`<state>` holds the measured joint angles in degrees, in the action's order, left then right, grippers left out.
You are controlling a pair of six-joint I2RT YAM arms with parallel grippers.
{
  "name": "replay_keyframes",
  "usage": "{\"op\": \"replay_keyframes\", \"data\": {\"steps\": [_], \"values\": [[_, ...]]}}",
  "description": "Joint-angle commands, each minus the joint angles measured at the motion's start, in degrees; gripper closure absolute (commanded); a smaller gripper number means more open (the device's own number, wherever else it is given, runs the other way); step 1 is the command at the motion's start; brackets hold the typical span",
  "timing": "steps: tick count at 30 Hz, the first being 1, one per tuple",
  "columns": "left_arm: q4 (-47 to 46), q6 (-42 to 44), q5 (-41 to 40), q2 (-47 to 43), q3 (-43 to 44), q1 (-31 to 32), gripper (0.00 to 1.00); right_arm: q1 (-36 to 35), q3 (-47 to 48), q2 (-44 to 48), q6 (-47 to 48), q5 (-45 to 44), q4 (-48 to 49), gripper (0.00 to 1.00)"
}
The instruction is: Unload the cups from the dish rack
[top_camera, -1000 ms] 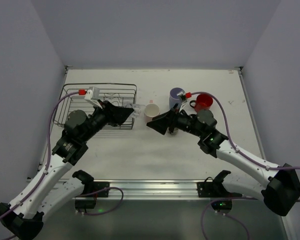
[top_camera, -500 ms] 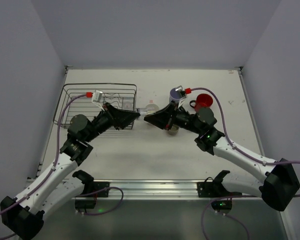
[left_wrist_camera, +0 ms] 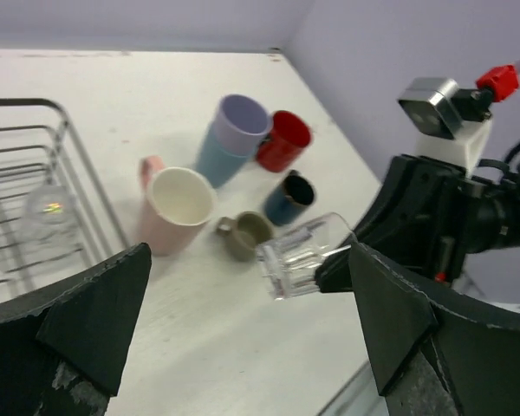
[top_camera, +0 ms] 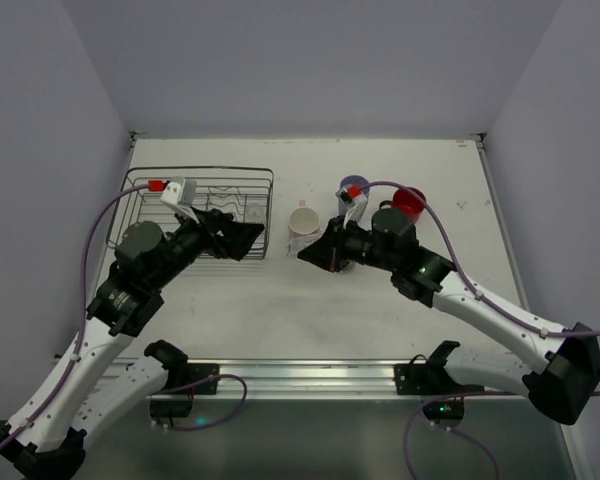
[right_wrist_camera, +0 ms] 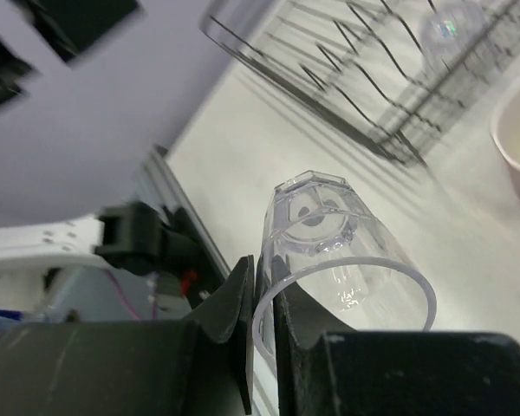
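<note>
The right gripper (right_wrist_camera: 263, 303) pinched the rim of a clear glass (right_wrist_camera: 329, 230), one finger inside and one outside, and held it tilted above the counter (top_camera: 280, 310) near the middle of the top view. The left gripper (top_camera: 250, 238) hung spread wide and empty at the right edge of the dish rack (top_camera: 200, 169), in the upper left. A second clear glass (left_wrist_camera: 48, 208) sat inside the rack. On the counter right of the rack stood the pale pink cup (left_wrist_camera: 173, 208), the olive mug (left_wrist_camera: 245, 234), the blue cup (left_wrist_camera: 289, 198), the lavender tumbler (left_wrist_camera: 230, 139), and the red mug (left_wrist_camera: 283, 141) just beside the tumbler.
</note>
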<state>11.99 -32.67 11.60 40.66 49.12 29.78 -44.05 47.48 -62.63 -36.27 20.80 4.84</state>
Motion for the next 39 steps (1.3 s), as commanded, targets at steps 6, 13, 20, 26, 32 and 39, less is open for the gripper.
{"op": "replay_keyframes", "data": {"steps": [6, 13, 20, 26, 32, 39], "values": [[11.2, 15.3, -20.1, -6.4, -6.6, 0.2, 0.0, -10.5, 15.5, -12.4, 13.6, -19.5, -38.5, 1.0], [12.5, 15.3, -28.6, -7.8, -8.1, 0.0, 0.0, -15.1, 25.9, -28.7, 15.8, -28.4, -47.4, 1.0], [12.8, 14.7, -31.7, -11.6, -8.5, -0.2, 0.0, -17.6, 31.4, -39.1, 15.5, -36.0, -52.0, 0.98], [14.5, 13.6, -33.5, -10.5, -8.0, -1.0, 0.0, -17.6, 31.3, -42.8, 14.6, -36.1, -49.5, 0.94], [13.6, 13.2, -32.9, -11.8, -8.7, -2.0, 0.0, -17.6, 29.7, -40.8, 13.0, -35.0, -46.9, 0.7], [12.2, 12.1, -29.3, -8.3, -8.3, -2.3, 0.0, -17.6, 27.6, -30.9, 12.6, -34.0, -44.1, 0.48]]}}
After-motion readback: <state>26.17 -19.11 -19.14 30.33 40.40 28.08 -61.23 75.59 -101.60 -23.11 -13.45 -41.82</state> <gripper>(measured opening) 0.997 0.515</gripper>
